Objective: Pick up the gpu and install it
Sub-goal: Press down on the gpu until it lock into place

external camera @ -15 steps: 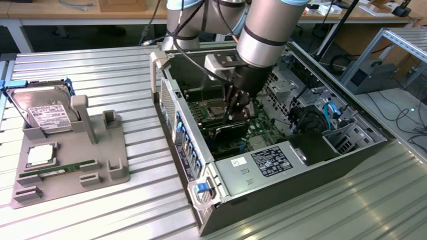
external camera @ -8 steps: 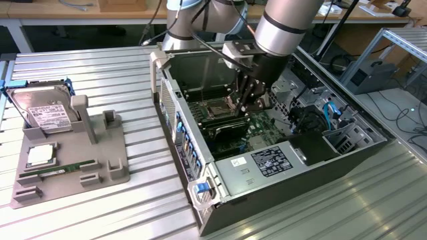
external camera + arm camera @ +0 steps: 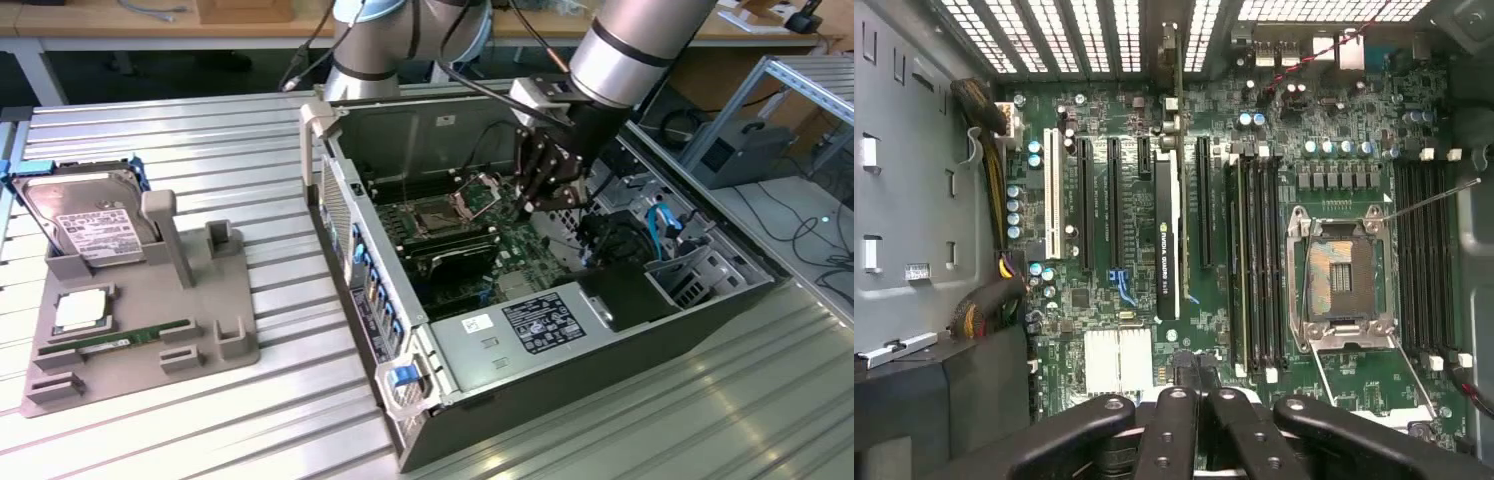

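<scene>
End effector (image 3: 551, 190) closed, holding nothing, hanging inside the open computer case (image 3: 694, 300) above the motherboard (image 3: 1334, 130). gpu (image 3: 1168, 240) stands edge-on in an expansion slot, apart from the fingers (image 3: 1174, 430). Hard drive (image 3: 87, 220) sits on the bench (image 3: 200, 130) at the exterior view's left.

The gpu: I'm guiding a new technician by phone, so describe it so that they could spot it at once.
Inside the open computer case, find the green motherboard. In its row of long expansion slots, the gpu is the thin card standing on edge. The black slots beside it are empty; it alone shows a black edge with white lettering.
</scene>
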Robot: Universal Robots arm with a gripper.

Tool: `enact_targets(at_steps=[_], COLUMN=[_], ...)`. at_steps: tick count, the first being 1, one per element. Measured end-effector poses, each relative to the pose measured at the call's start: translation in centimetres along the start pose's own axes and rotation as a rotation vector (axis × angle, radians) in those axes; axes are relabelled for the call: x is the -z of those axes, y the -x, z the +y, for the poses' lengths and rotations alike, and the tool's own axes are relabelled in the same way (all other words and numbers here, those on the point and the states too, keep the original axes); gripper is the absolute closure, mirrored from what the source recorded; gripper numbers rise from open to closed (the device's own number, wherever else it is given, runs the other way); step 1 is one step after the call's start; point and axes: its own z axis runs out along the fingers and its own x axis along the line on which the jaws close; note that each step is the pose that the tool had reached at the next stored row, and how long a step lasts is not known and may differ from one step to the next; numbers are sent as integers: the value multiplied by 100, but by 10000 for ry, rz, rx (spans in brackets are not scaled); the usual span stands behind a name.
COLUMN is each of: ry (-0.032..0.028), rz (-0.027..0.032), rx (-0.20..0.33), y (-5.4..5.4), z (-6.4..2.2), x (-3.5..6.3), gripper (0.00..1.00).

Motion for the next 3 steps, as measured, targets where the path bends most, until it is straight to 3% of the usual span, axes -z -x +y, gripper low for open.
enact_targets(at_steps=[3], ry=[0], rz=[0], rx=[2], y=[0], z=[-1], x=[0], gripper=[89])
